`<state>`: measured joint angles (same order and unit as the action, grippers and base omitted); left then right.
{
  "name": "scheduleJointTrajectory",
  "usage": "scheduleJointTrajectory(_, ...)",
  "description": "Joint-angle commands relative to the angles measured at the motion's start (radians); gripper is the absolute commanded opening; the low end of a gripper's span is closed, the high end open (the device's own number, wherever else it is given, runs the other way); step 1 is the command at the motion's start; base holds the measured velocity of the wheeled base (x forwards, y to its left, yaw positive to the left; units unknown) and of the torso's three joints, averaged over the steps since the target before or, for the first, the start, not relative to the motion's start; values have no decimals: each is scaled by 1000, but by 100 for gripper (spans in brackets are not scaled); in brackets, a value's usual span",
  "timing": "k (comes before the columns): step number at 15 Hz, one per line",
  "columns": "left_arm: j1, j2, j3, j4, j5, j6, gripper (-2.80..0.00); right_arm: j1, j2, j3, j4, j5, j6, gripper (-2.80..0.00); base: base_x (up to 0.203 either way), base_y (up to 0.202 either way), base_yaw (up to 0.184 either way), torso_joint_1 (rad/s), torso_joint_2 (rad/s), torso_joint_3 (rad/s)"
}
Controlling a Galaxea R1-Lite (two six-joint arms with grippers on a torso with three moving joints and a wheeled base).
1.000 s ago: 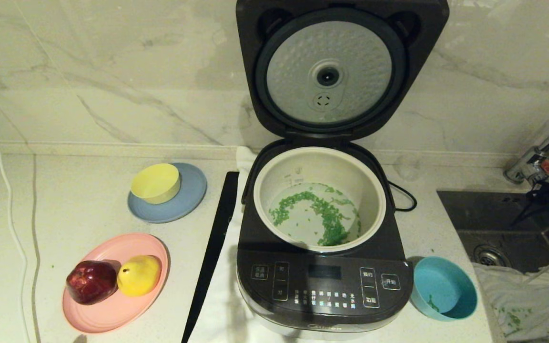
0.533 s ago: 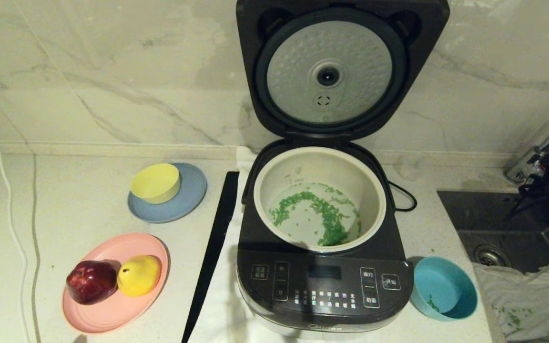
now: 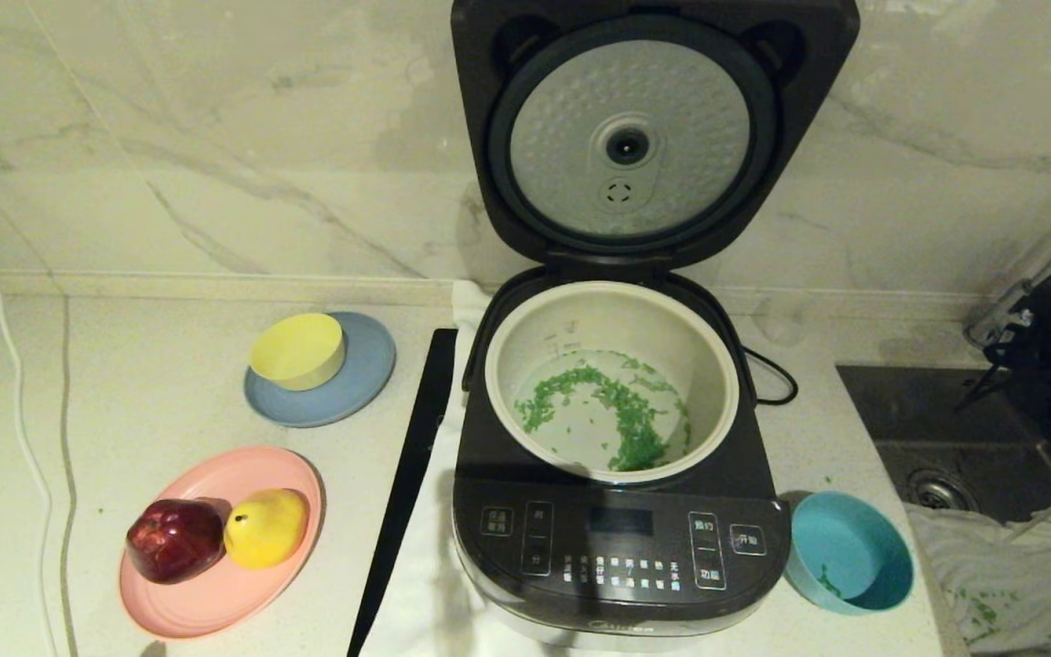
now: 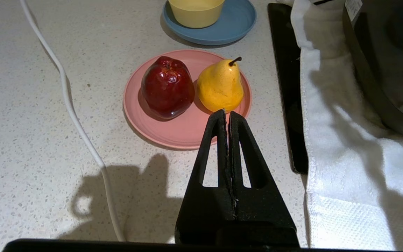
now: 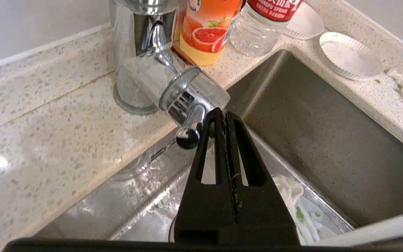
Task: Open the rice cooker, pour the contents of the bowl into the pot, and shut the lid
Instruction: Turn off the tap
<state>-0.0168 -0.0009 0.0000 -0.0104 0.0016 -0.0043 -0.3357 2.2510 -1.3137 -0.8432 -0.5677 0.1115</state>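
On the speckled surface (image 3: 170, 383) we see chopped greens in the pot (image 3: 612, 379); the bowl (image 3: 848, 551) sits nearly empty; both claws pinched together, the left claw (image 4: 227, 113) and the right claw (image 5: 223, 112).

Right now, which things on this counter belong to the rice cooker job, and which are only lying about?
Belong to the job:
rice cooker
lid, standing open
pot, chopped greens inside
teal bowl, nearly empty, on the counter

Only lying about:
yellow bowl on the blue plate
pink plate with apple and pear
faucet
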Motion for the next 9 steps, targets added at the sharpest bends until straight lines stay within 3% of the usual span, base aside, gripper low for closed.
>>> scheduleJointTrajectory(1, 0, -1, 3, 0, 0, 0, -280, -1, 23, -30, -4, -4, -1, -280, 0, 0, 0, 0, 0, 0)
scheduleJointTrajectory(9, 0, 1, 3, 0, 0, 0, -280, 3, 61, -102, 0, -17, -13, -280, 0, 0, 0, 0, 0, 0)
